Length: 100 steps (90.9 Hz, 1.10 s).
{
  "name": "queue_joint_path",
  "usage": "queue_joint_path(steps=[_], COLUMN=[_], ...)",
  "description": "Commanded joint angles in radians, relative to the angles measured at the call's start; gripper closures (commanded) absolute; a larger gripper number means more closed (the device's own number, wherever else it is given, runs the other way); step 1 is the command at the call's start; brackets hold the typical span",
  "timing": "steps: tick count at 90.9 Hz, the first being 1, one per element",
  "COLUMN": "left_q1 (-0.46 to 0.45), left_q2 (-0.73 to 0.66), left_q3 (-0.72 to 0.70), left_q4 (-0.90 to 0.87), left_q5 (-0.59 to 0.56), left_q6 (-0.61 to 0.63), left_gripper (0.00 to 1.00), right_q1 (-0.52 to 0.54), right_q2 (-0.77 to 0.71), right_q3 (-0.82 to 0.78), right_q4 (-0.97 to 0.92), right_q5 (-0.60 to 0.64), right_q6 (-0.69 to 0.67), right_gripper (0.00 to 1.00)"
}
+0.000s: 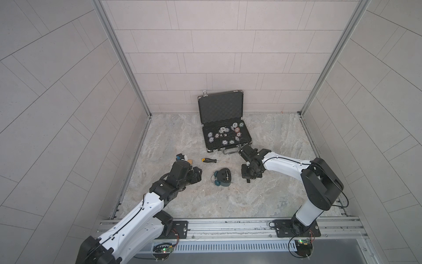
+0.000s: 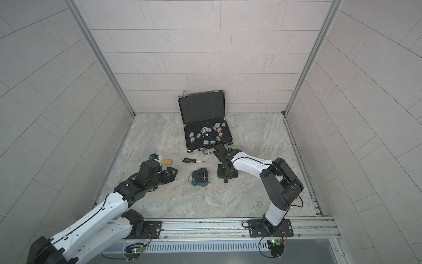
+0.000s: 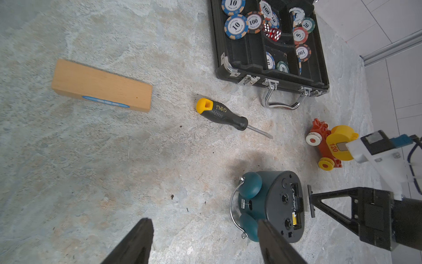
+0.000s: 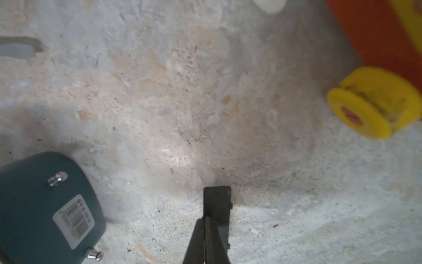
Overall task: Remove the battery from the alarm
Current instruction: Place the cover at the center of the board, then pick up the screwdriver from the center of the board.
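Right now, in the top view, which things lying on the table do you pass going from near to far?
alarm → screwdriver → open poker-chip case

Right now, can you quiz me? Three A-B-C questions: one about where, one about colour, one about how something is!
1. Where is the screwdriver? A in the case; B on the table; C in the air.
2. What colour are the alarm's bells? A red; B white; C teal.
3. The battery is: A inside the alarm; B on the table; C missing.
Answers: B, it lies flat on the table; C, both bells look teal; A, it sits in the alarm's open back.
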Motion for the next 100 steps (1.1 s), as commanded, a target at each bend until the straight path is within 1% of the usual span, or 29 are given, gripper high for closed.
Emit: queue_joint_path(steps=[1, 5, 9, 14, 17, 19, 24, 29, 32, 37, 42, 45, 56, 58, 61, 63, 66, 76, 83, 88, 93, 100], left_q1=[0.004, 0.004, 0.004, 0.004, 0.004, 0.004, 0.004, 0.004, 0.004, 0.004, 0.003, 0.004, 0.004, 0.004, 0.004, 0.004, 0.004, 0.004, 0.004, 0.004, 0.004, 0.004], left_q2=[-0.001, -0.004, -0.007, -0.013, -0.017, -0.019, -0.025, -0.034, -0.039, -0.041, -0.041, -0.07, -0.127, -0.139, -0.159, -0.171, -0.199, -0.278, -0.308, -0.313, -0.305, -0.285], left_q3=[0.037, 0.044, 0.051, 0.053, 0.056, 0.057, 0.059, 0.065, 0.07, 0.088, 0.108, 0.12, 0.149, 0.15, 0.149, 0.147, 0.142, 0.126, 0.121, 0.123, 0.125, 0.135], left_q4=[-0.024, -0.033, -0.044, -0.055, -0.062, -0.069, -0.089, -0.117, -0.136, -0.189, -0.244, -0.268, -0.345, -0.353, -0.362, -0.367, -0.369, -0.371, -0.373, -0.371, -0.366, -0.357], left_q5=[-0.01, -0.018, -0.029, -0.047, -0.06, -0.07, -0.101, -0.143, -0.172, -0.227, -0.271, -0.286, -0.339, -0.35, -0.369, -0.381, -0.393, -0.419, -0.427, -0.427, -0.422, -0.409], left_q6=[0.004, 0.004, 0.002, 0.001, 0.0, -0.005, -0.013, -0.031, -0.048, -0.077, -0.099, -0.098, -0.099, -0.099, -0.1, -0.1, -0.093, -0.073, -0.072, -0.072, -0.044, -0.034], left_gripper=[0.27, 0.27, 0.27, 0.27, 0.27, 0.27, 0.27, 0.27, 0.27, 0.26, 0.26, 0.26, 0.26, 0.25, 0.25, 0.25, 0.25, 0.25, 0.25, 0.25, 0.25, 0.25], right_q1=[-0.006, -0.007, -0.006, -0.006, -0.006, -0.006, 0.001, 0.04, 0.067, 0.098, 0.115, 0.119, 0.124, 0.125, 0.129, 0.131, 0.136, 0.144, 0.149, 0.154, 0.163, 0.175], right_q2=[-0.027, -0.04, -0.054, -0.066, -0.067, -0.066, -0.05, 0.001, 0.047, 0.137, 0.239, 0.296, 0.457, 0.479, 0.505, 0.518, 0.537, 0.579, 0.605, 0.621, 0.643, 0.673], right_q3=[0.04, 0.058, 0.082, 0.112, 0.134, 0.148, 0.178, 0.224, 0.269, 0.357, 0.457, 0.514, 0.714, 0.742, 0.773, 0.789, 0.805, 0.837, 0.85, 0.86, 0.87, 0.882], right_q4=[0.003, -0.01, -0.014, 0.004, 0.03, 0.059, 0.168, 0.243, 0.257, 0.238, 0.195, 0.164, 0.049, 0.034, 0.024, 0.019, 0.011, -0.002, -0.002, -0.002, -0.001, 0.003], right_q5=[0.026, 0.05, 0.063, 0.069, 0.043, -0.004, -0.175, -0.272, -0.29, -0.287, -0.283, -0.267, -0.182, -0.168, -0.146, -0.124, -0.098, -0.046, -0.028, -0.044, -0.069, -0.105], right_q6=[-0.055, -0.081, -0.119, -0.162, -0.21, -0.267, -0.42, -0.597, -0.702, -0.839, -0.95, -0.992, -1.044, -1.048, -1.052, -1.057, -1.062, -1.074, -1.079, -1.084, -1.088, -1.082], right_gripper=[0.76, 0.69, 0.65, 0.64, 0.64, 0.64, 0.65, 0.65, 0.64, 0.63, 0.6, 0.59, 0.55, 0.52, 0.51, 0.46, 0.44, 0.44, 0.44, 0.44, 0.45, 0.47])
